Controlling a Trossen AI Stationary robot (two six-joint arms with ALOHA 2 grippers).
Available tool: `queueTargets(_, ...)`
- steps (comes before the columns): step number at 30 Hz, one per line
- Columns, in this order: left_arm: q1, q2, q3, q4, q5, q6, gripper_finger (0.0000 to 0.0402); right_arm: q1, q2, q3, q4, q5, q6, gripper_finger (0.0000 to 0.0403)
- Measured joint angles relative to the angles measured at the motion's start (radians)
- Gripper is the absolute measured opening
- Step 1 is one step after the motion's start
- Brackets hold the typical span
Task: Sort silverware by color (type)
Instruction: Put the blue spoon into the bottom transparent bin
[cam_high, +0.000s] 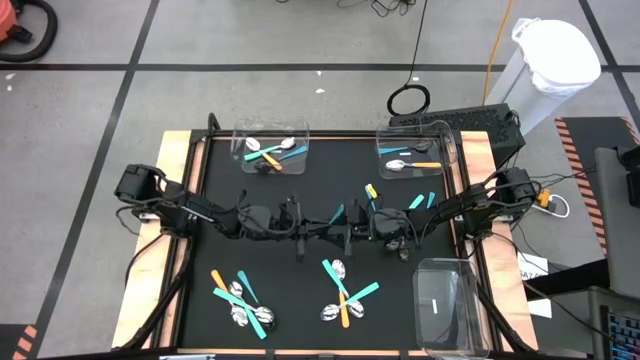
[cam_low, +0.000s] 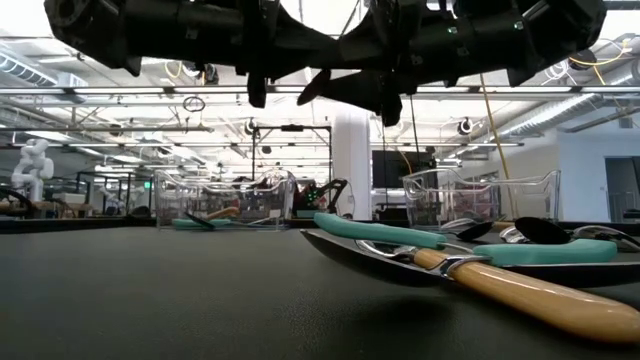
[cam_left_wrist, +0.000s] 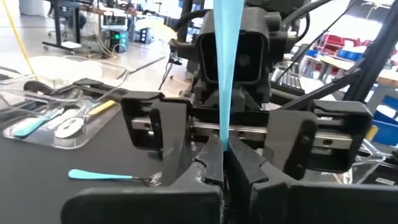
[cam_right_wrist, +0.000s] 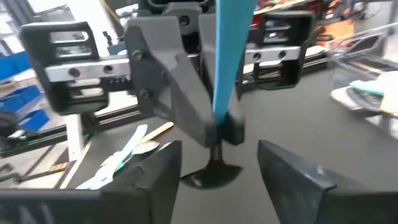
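My two grippers meet above the table's middle. My left gripper (cam_high: 333, 221) is shut on a teal-handled spoon (cam_right_wrist: 225, 56) of the silverware, whose handle (cam_left_wrist: 225, 62) stands up and whose silver head (cam_right_wrist: 214, 174) hangs down. Facing it, my right gripper (cam_high: 368, 224) is open, and its fingers (cam_right_wrist: 283, 177) stand apart on either side of the spoon's head, touching nothing. More teal and orange silverware lies in two heaps (cam_high: 240, 300) (cam_high: 345, 297) near the front edge. My left gripper pinches the spoon's teal handle at its lower end (cam_right_wrist: 219, 115), just above the metal neck, between its two fingers. The fingers come level from the table's left and lie across the handle. The spoon stands upright, handle up and head down, lifted clear of the table.
A clear bin (cam_high: 270, 148) at the far left holds teal and orange pieces, and a second bin (cam_high: 415, 155) at the far right holds a few more. A third clear bin (cam_high: 450, 305) stands near right. Loose pieces (cam_high: 422, 200) lie beside the right arm.
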Motion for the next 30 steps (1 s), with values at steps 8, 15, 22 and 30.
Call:
queueTargets(8,-0.011,0.000,0.000,-0.007,0.016,-0.003,0.0001,0.000,0.000,0.000,-0.015,-0.010,0.002,0.0064)
queueTargets(15,-0.010,-0.002,0.000,-0.017,0.015,0.000,0.0001,0.000,0.000,0.000,-0.037,-0.004,0.026,0.0010)
queueTargets(22,-0.006,-0.002,0.000,-0.058,-0.007,0.034,0.0001,-0.001,-0.056,0.000,-0.252,0.006,0.061,0.0005)
queueTargets(30,0.006,-0.003,0.000,-0.076,-0.030,0.052,0.0078,0.015,-0.301,0.000,-0.762,-0.052,0.174,0.0004)
